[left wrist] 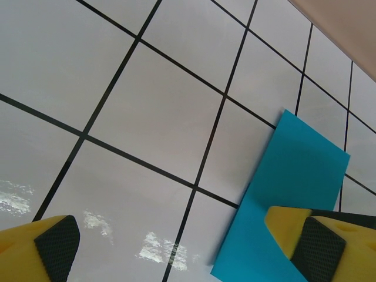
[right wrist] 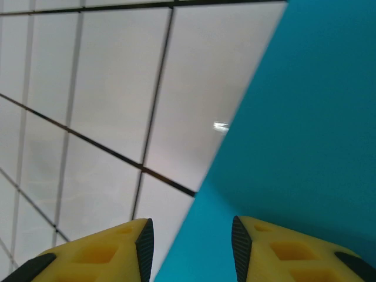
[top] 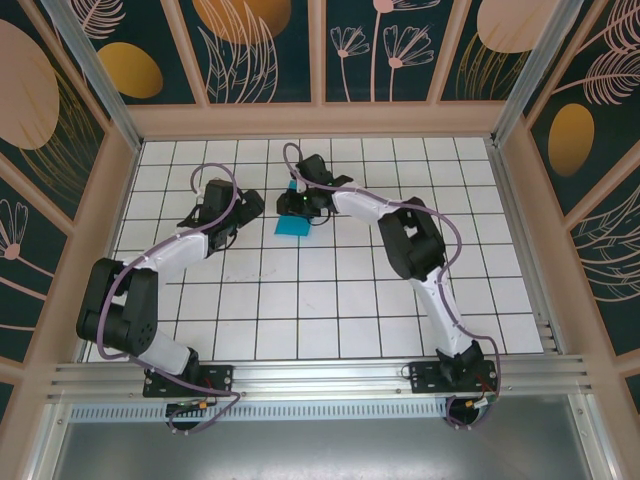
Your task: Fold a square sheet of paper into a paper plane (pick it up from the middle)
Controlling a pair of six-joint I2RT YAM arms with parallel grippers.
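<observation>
Right gripper: stood part-open, jaws apart with a clear gap, nothing clamped between them. Hung low over the paper, straddling its slanted edge, one finger over bare table, the other over teal. Could not tell from the wrist view whether either pad touched the sheet.

Left gripper: stood wide open and empty, just beside the same paper, both fingers over bare tiles.

Found the paper lying flat on the table, in the far half, between the two wrists, with the right wrist crowding its far edge.

Judged the step as taking hold of an edge for a fold. Called for a shallow approach: one pad worked under the edge, the other brought down on top, then a full close, since thin paper gives almost nothing to bite on. Called for the left gripper to pin the sheet flat nearby, so that the push went into lifting and not into sliding. Risked skating the paper across the glossy tiles. Risked a crumple if pinched away from the edge. Wanted corners matched before pressing any crease.
</observation>
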